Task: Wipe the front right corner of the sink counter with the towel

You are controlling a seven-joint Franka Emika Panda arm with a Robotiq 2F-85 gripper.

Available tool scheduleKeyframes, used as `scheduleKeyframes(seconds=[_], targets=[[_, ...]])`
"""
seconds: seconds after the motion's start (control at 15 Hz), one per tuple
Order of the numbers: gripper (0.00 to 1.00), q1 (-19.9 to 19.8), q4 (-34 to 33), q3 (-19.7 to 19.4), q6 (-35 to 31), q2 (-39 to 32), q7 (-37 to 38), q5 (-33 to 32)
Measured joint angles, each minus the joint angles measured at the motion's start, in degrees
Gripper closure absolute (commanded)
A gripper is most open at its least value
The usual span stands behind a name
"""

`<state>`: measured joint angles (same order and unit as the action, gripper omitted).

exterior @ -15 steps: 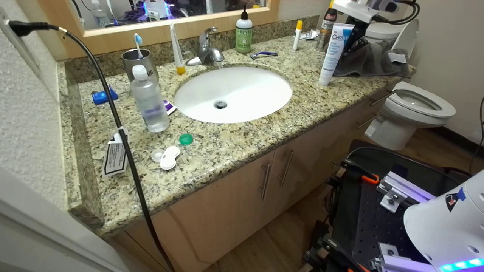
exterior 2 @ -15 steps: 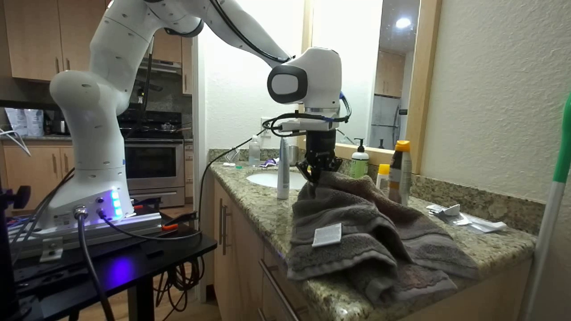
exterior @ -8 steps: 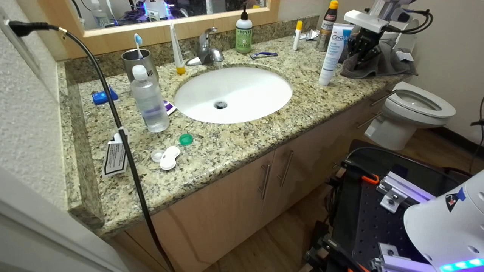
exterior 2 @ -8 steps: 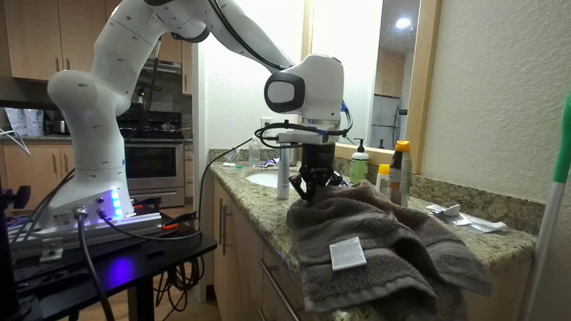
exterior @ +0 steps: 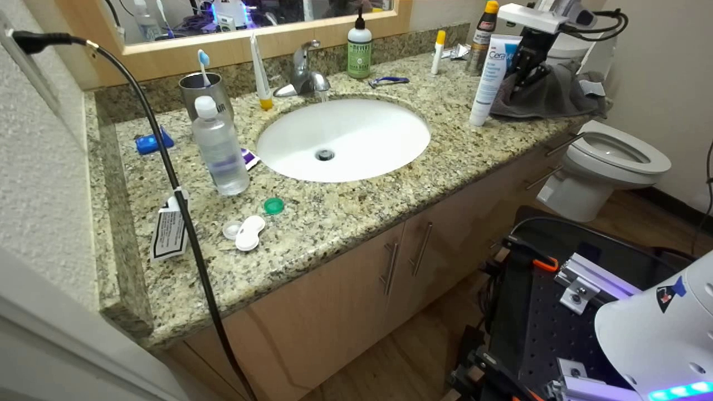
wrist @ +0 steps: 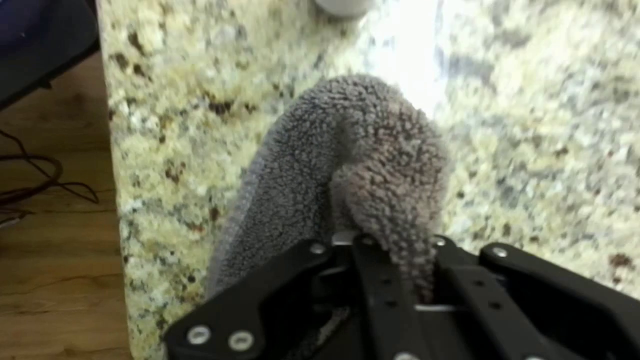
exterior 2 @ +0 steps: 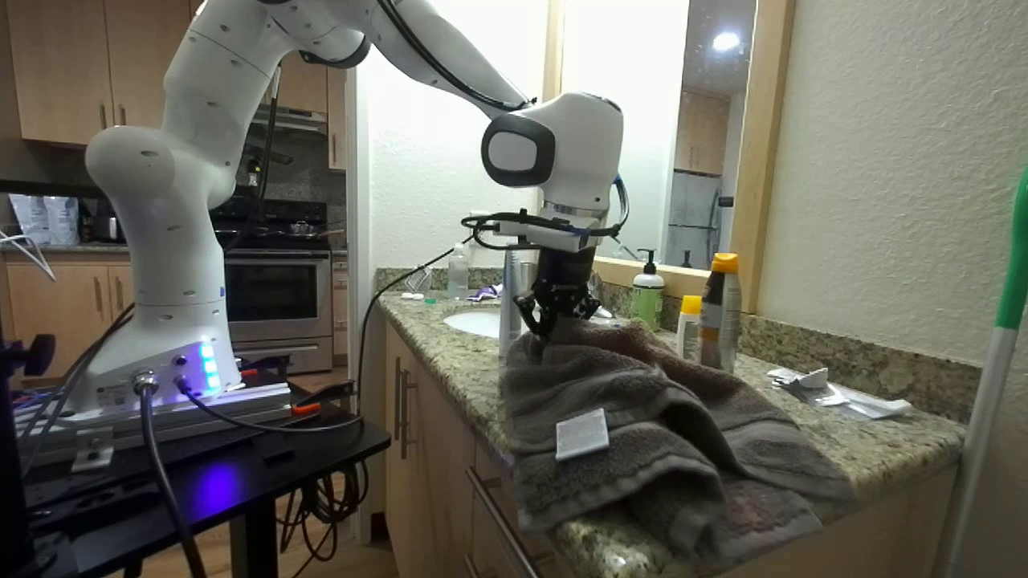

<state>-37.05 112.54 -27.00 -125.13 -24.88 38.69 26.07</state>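
The grey towel [exterior 2: 618, 385] lies bunched over the end of the granite counter [exterior 2: 458, 377], with part draped over the front corner and edge. It also shows at the far right in an exterior view [exterior: 557, 94]. My gripper [exterior 2: 554, 325] points down and is shut on a fold at the towel's sink-side end, low over the counter; it also shows in an exterior view [exterior: 523, 78]. In the wrist view the fold passes between the fingers [wrist: 402, 250], and towel [wrist: 305, 175] bulges ahead of them onto the counter. The towel hides most of the corner surface.
An upright white tube [exterior: 490, 81] stands close beside the gripper on the sink side. A spray can [exterior 2: 720, 313], a yellow-capped bottle [exterior 2: 688, 321] and a soap bottle [exterior 2: 646, 293] stand along the back. Torn packaging [exterior 2: 843, 393] lies behind the towel. The sink [exterior: 345, 139] is past the tube.
Over the last second my gripper drags the towel towards the counter's end and then back towards the sink and tube. The grip on the towel stays; the tube and bottles have not moved.
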Motion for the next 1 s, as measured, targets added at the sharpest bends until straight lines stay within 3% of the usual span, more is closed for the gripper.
scheduleKeyframes(seconds=[0.27,0.53,0.73,1.0], targets=[[0.97,0.7,0.1,2.2,6.4,4.0,-2.4,0.6],[0.97,0.8,0.2,2.1,7.3,4.9,-3.5,0.7],[0.97,0.4,0.3,0.8,6.8,4.2,-3.5,0.6],[0.97,-0.7,0.3,-1.4,0.9,0.4,-3.2,0.6]])
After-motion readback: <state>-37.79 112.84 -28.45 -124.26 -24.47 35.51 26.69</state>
